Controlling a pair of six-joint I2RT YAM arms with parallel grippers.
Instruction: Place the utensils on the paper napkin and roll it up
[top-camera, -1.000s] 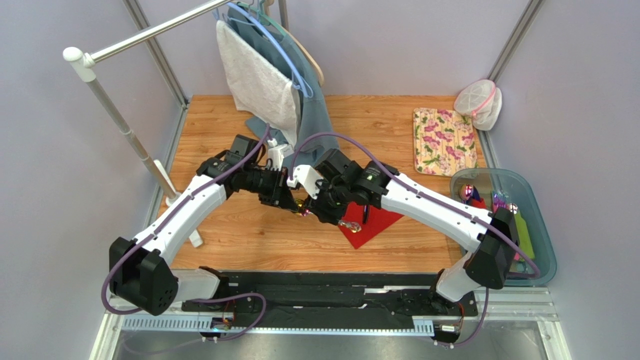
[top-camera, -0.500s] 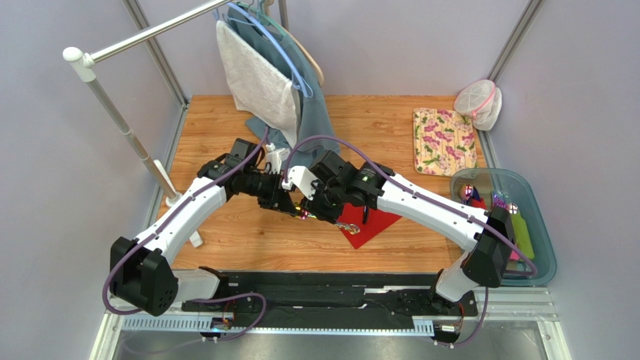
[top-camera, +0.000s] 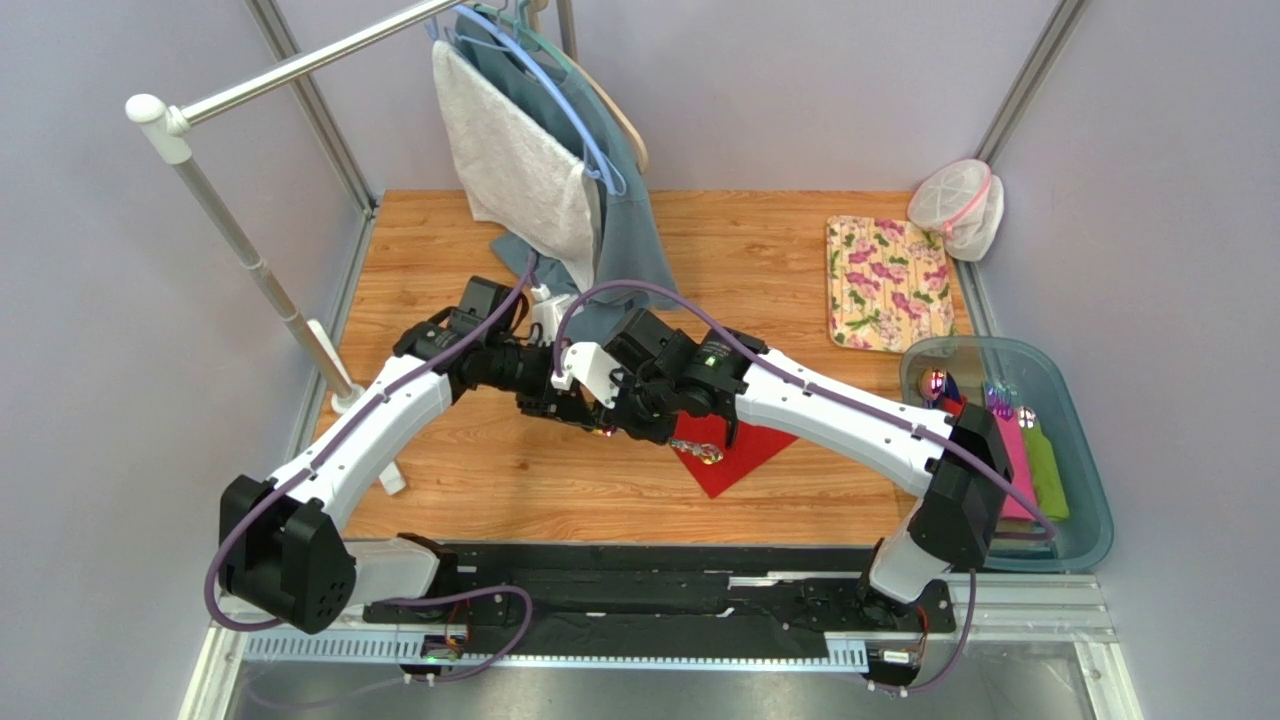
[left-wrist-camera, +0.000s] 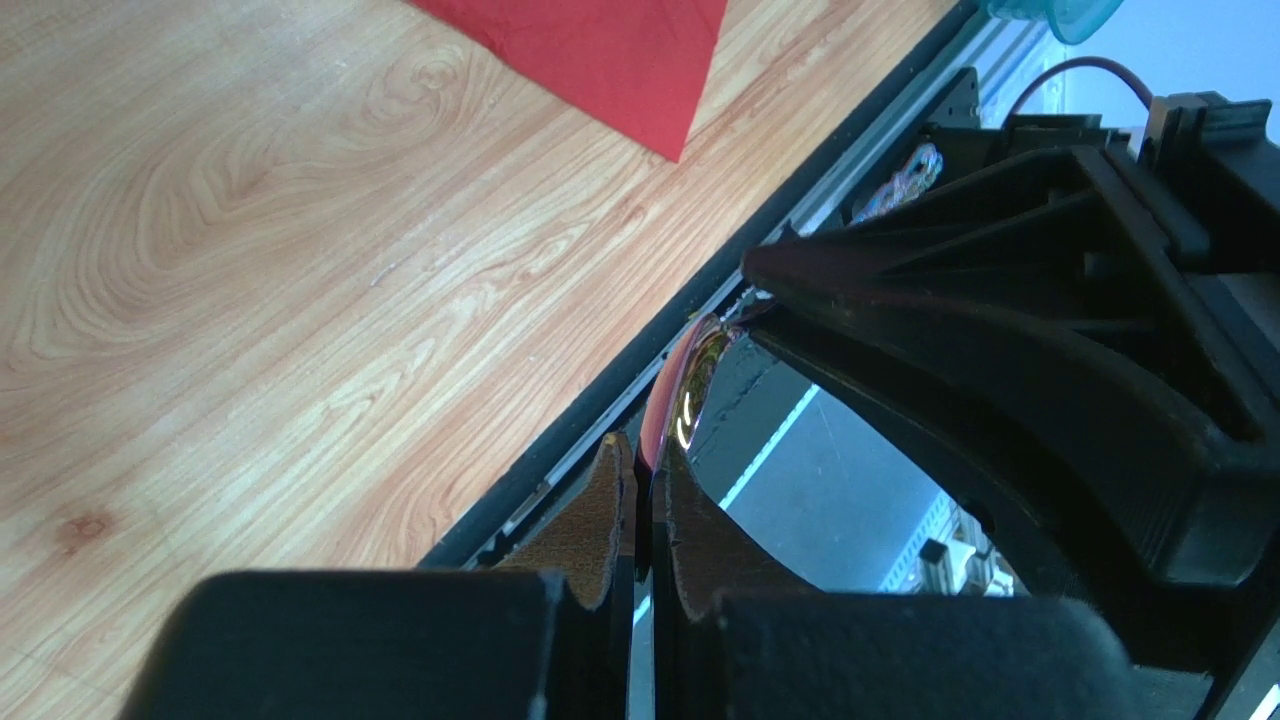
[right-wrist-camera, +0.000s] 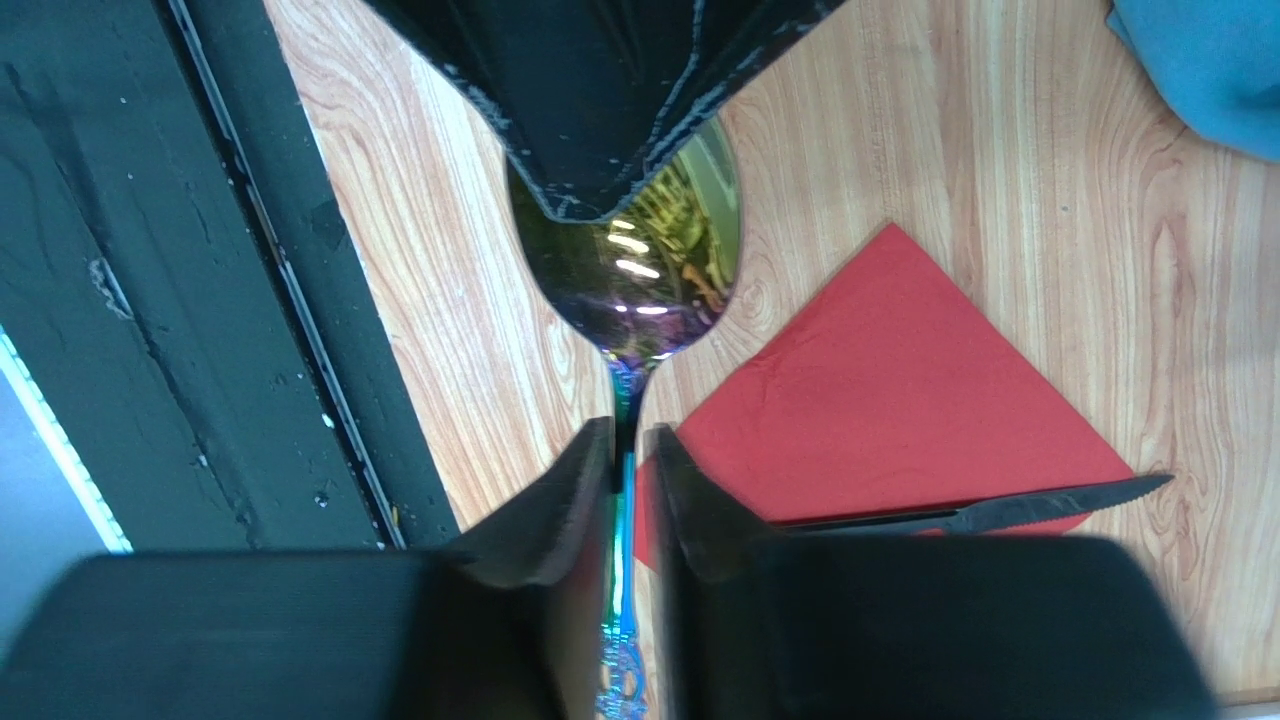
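Note:
The red paper napkin (top-camera: 747, 452) (right-wrist-camera: 902, 398) (left-wrist-camera: 609, 53) lies flat on the wooden table, with a dark knife (right-wrist-camera: 992, 515) across it. An iridescent spoon (right-wrist-camera: 639, 278) hangs in the air between both arms. My left gripper (top-camera: 591, 419) (left-wrist-camera: 642, 480) is shut on the edge of the spoon's bowl. My right gripper (top-camera: 643, 425) (right-wrist-camera: 628, 473) has its jaws close on either side of the spoon's thin handle, and a narrow slit still shows on one side. The ornate handle end (top-camera: 699, 447) sticks out over the napkin.
A floral cloth (top-camera: 890, 281) lies at the back right beside a mesh bag (top-camera: 959, 203). A teal bin (top-camera: 1082, 495) with coloured items stands at the right edge. Towels hang on a rack (top-camera: 519, 158) at the back left. The black base rail (right-wrist-camera: 196, 300) runs along the near edge.
My right gripper has slid left along the spoon toward the left gripper, and its jaws have narrowed around the handle. The left gripper keeps its hold.

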